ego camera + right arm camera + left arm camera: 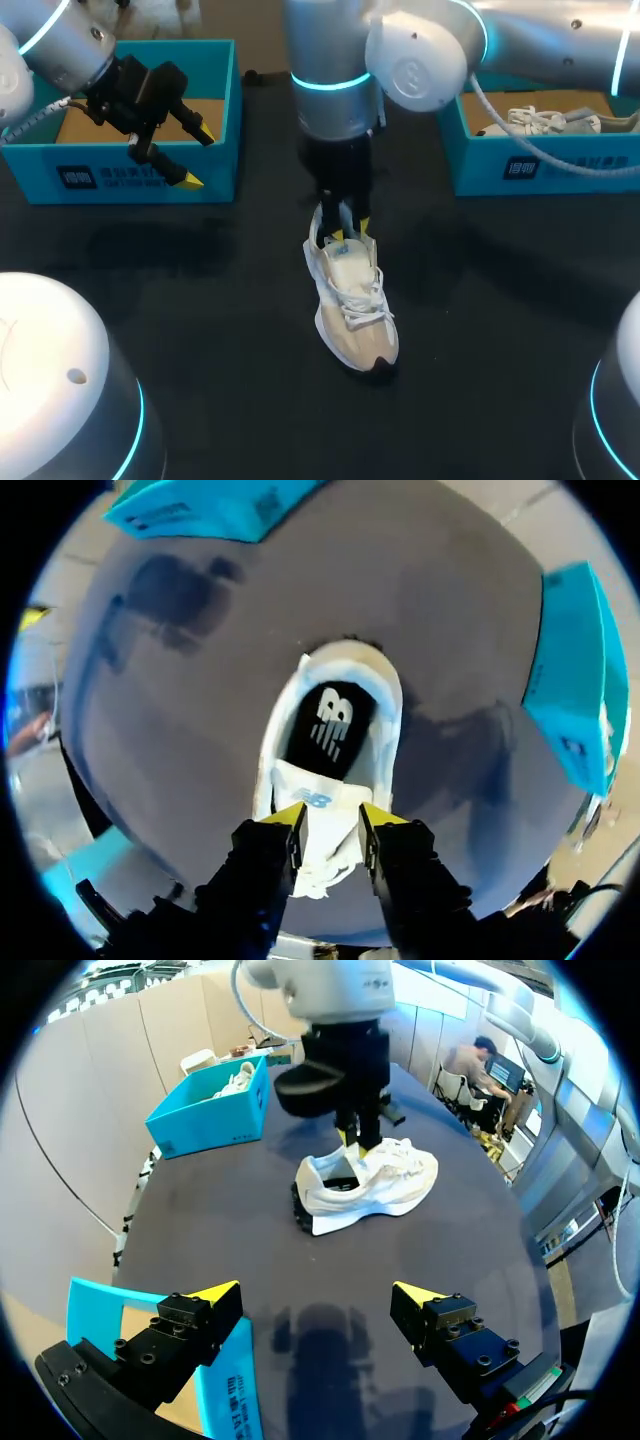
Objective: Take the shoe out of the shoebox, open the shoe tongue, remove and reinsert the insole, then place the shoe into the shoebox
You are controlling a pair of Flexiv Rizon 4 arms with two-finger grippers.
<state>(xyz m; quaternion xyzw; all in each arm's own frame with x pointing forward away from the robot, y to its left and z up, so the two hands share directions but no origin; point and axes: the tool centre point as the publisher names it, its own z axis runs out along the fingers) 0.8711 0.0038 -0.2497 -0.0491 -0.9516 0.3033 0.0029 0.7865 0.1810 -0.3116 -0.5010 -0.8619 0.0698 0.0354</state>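
Right end effector [330, 818] pinches the shoe tongue [320, 785], directly above the shoe [360, 335].

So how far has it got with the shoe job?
Done: the shoe sits on the table, out of the shoebox. In hand: the right claw is at the tongue, to open it. Left: the dark insole is still inside, so pulling it, refitting it and boxing the shoe remain.
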